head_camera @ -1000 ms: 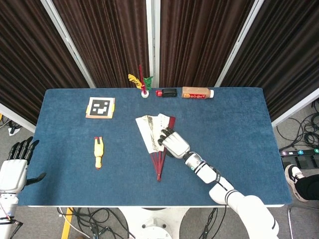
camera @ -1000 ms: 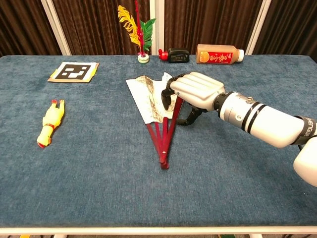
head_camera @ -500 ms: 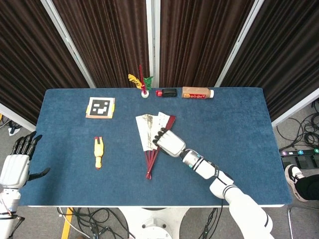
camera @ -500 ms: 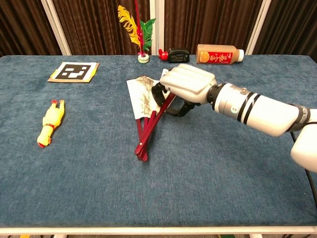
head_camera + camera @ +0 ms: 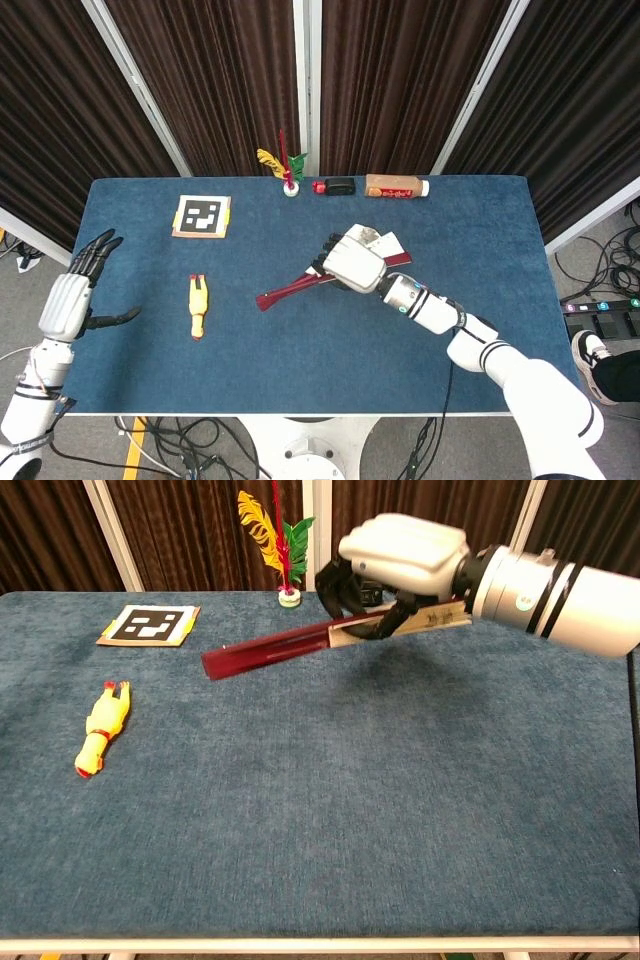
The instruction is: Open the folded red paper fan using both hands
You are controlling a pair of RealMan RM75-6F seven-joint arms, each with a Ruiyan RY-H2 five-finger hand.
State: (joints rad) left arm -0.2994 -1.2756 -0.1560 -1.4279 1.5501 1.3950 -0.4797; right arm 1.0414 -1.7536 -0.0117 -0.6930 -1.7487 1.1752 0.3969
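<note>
Over the left edge of the surface (image 5: 150,300), the left robot hand (image 5: 72,300) hangs with fingers spread and nothing in it, palm turned inward, likely waiting to take the free end of the fan. Just inside that edge lies a yellow rubber chicken (image 5: 198,305), lengthwise toward the front, with a black-and-white marker card (image 5: 202,216) flat near the back left corner; both are well apart from the work.

At the middle of the back edge stands a small feather shuttlecock (image 5: 285,170), then a small black item with a red cap (image 5: 334,186) and an orange bottle (image 5: 396,186) lying on its side. What the bottle holds cannot be told.

Right of centre, the right robot hand (image 5: 400,560) is clenched around the red paper fan (image 5: 270,654), lifted clear above the surface. It grips near the paper end, so the red ribs point out toward the left side, seemingly to offer them to the other hand. The fan looks mostly folded; the opening is not yet done.
</note>
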